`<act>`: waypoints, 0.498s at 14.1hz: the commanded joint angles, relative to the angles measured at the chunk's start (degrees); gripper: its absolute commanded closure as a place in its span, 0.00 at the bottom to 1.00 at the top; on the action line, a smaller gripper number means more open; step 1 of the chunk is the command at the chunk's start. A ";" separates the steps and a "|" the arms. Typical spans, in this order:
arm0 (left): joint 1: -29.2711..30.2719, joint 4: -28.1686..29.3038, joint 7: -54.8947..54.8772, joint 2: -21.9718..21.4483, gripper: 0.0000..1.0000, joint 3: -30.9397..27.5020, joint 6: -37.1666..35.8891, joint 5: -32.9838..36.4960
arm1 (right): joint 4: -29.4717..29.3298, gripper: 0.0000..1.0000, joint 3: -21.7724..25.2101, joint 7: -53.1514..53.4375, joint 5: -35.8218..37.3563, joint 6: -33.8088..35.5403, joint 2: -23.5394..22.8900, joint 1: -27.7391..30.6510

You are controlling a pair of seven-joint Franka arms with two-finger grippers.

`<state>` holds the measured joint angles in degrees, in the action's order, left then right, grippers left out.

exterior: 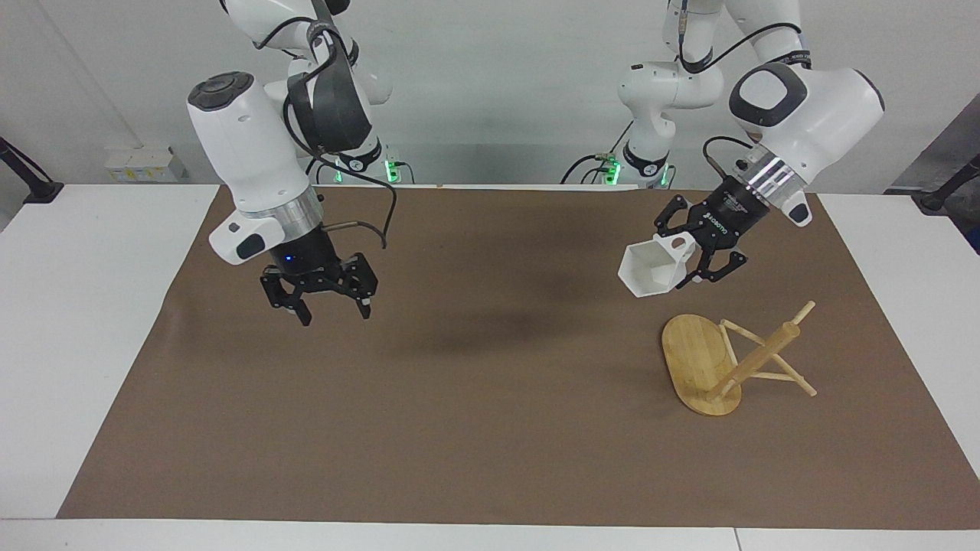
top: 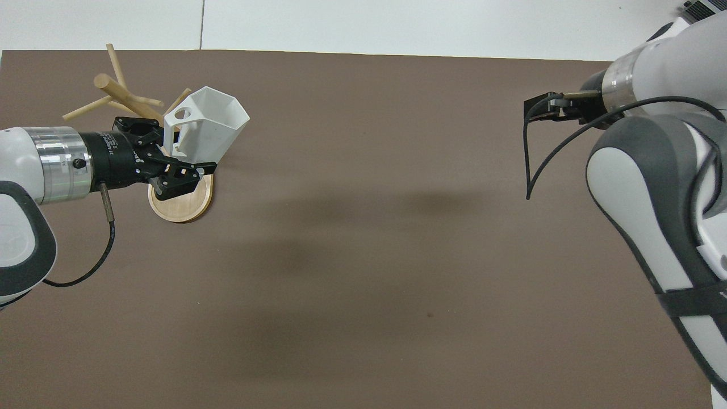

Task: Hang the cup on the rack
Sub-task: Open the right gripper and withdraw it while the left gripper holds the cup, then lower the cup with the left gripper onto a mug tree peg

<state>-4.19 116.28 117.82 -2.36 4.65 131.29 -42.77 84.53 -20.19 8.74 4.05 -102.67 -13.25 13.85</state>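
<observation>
Toward the right of the facing view, the left gripper (exterior: 691, 264) hangs in the air with its jaws closed on the blocky handle of the white cup (exterior: 649, 271). That cup is tipped over, its hexagonal mouth tilted up and toward the camera, clear of the table and of everything else. From overhead the same cup (top: 205, 126) shows at the upper left of the frame, mouth up in the picture, with the round hole in its handle plain to see beside the left gripper (top: 182, 156).

Just below the cup in the facing view, lower right of the frame, lies the bamboo rack (exterior: 723, 363). It is toppled on its side: the oval base stands on edge on the brown mat (exterior: 475, 428), and the post and thin pegs slant away toward the left arm's end of the table. Overhead, the rack (top: 122, 96) sits partly under the gripper and cup, its base peeking out below them. Cup and rack are apart; no peg passes through the handle.

Over at the left of the facing view, the right gripper (exterior: 327, 304) hovers above bare mat, pointing down, jaws spread wide and holding nothing. Overhead, the right gripper (top: 539, 105) shows at the upper right.
</observation>
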 commanded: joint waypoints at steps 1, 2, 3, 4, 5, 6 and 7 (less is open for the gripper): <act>-0.21 1.66 2.59 0.24 1.00 0.01 2.65 1.20 | -3.05 0.00 0.85 0.40 1.14 9.21 2.08 2.06; -0.29 2.19 2.76 0.60 1.00 0.01 3.26 1.28 | -3.06 0.00 3.38 -0.56 0.61 11.07 3.40 1.71; -0.29 2.72 3.55 0.78 1.00 0.01 4.48 1.28 | -3.06 0.00 5.93 -2.66 -0.18 12.66 4.45 1.28; -0.29 2.98 4.34 1.04 1.00 0.01 5.80 1.28 | -2.97 0.00 8.04 -4.59 -1.05 13.54 4.81 1.18; -0.21 2.98 5.56 1.56 1.00 0.01 6.42 1.28 | -2.53 0.00 10.24 -6.44 -1.67 13.64 4.90 1.18; -0.21 2.98 5.93 1.92 1.00 0.01 7.21 1.28 | -2.44 0.00 11.74 -7.42 -2.11 13.73 4.99 1.10; -0.12 2.90 6.02 2.18 1.00 -0.08 7.92 1.28 | -2.35 0.00 12.28 -7.60 -2.55 13.73 5.25 0.92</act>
<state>-4.19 118.49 121.75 -0.14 4.66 136.97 -42.64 81.55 -9.46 2.64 3.13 -89.41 -8.36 15.21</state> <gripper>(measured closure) 0.304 0.000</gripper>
